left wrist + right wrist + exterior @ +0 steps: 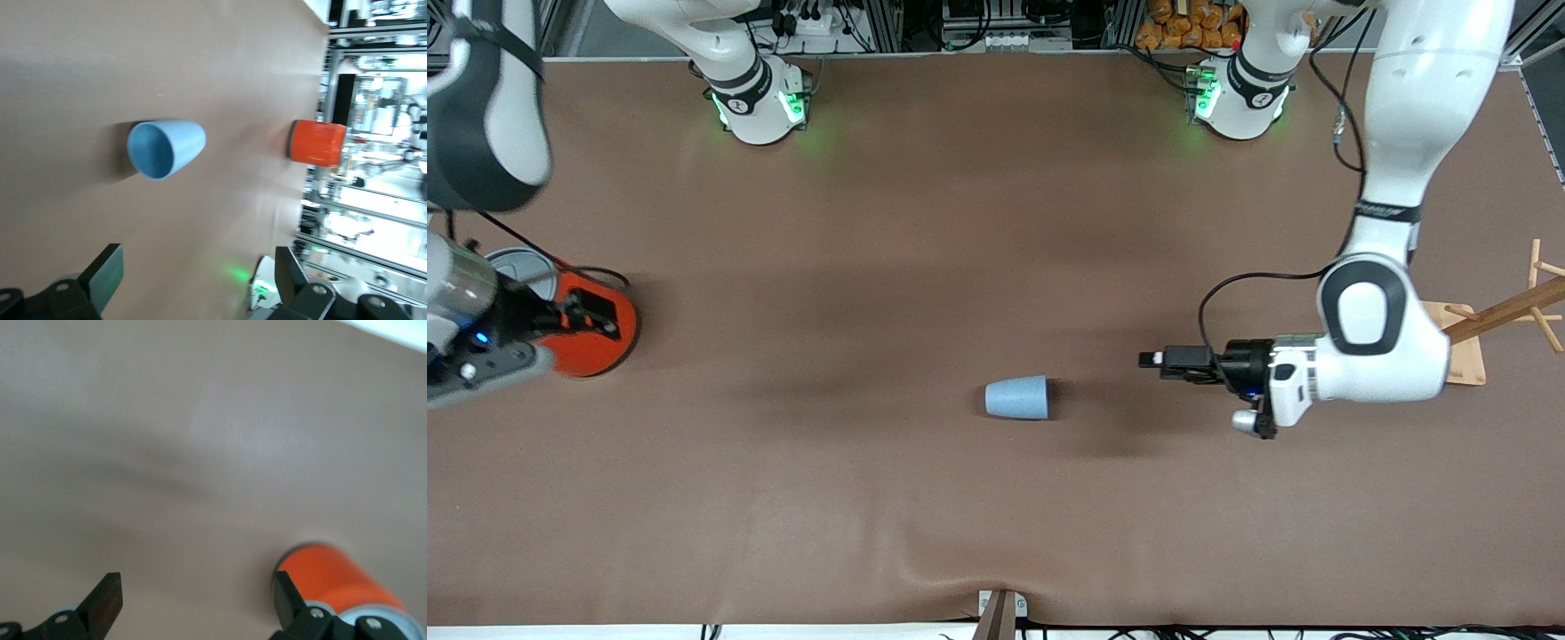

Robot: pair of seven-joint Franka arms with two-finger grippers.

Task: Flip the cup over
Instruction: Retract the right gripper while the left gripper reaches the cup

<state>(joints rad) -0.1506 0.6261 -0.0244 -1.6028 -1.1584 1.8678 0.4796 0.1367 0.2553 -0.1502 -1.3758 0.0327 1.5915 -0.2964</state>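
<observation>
Even overhead light, soft shadows on the table (925, 222); right wrist view motion-blurred

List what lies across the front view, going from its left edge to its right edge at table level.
Right pincer over the orange can → blue cup lying on its side → left pincer, open and empty → wooden rack.

right arm hides part of the orange can (596, 342); wooden rack (1516, 311) cropped.
</observation>
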